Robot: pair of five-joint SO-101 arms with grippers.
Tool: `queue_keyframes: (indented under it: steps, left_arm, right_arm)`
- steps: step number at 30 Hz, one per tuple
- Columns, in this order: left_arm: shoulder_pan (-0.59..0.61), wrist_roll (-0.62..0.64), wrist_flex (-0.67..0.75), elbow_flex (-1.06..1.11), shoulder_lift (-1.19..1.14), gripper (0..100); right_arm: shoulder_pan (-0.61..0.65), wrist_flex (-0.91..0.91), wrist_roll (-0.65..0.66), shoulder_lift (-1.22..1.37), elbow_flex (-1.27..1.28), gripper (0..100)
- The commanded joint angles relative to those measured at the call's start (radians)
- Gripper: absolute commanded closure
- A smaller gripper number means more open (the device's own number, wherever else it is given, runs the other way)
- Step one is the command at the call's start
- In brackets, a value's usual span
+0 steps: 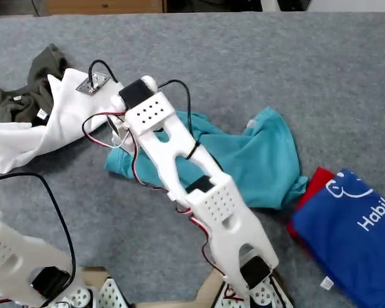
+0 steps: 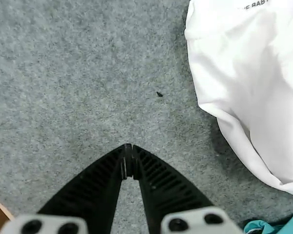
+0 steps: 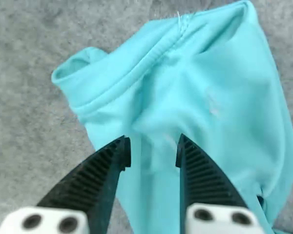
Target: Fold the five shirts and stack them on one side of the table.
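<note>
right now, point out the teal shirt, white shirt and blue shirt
teal shirt (image 1: 256, 160), high view, bare middle of the cloth
white shirt (image 1: 56, 123), high view, middle of the cloth
blue shirt (image 1: 346, 239), high view, folded top face

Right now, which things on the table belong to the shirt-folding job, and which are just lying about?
Job: teal shirt, white shirt, olive shirt, blue shirt on red shirt, right gripper open above the teal one.
Just there: grey table cover, black cable, small dark speck.

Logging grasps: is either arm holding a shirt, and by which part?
Nothing is held. The right hand is open over the crumpled turquoise fabric shirt; the left hand is shut empty above the grey carpeted table, beside the white fabric shirt.
</note>
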State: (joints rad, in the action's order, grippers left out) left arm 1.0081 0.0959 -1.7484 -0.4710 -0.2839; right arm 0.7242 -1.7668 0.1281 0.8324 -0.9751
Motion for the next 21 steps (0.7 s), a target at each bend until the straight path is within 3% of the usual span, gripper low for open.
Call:
queue_keyframes:
  steps: [1, 21]
  left_arm:
    - [0.012, -0.005, -0.005, -0.005, 0.054, 98]
    - [0.014, -0.005, -0.005, -0.005, 0.054, 98]
  right_arm:
    - [0.015, -0.008, 0.011, -0.113, 0.042, 82.5]
    - [0.016, 0.114, 0.003, 0.133, 0.05, 82.5]
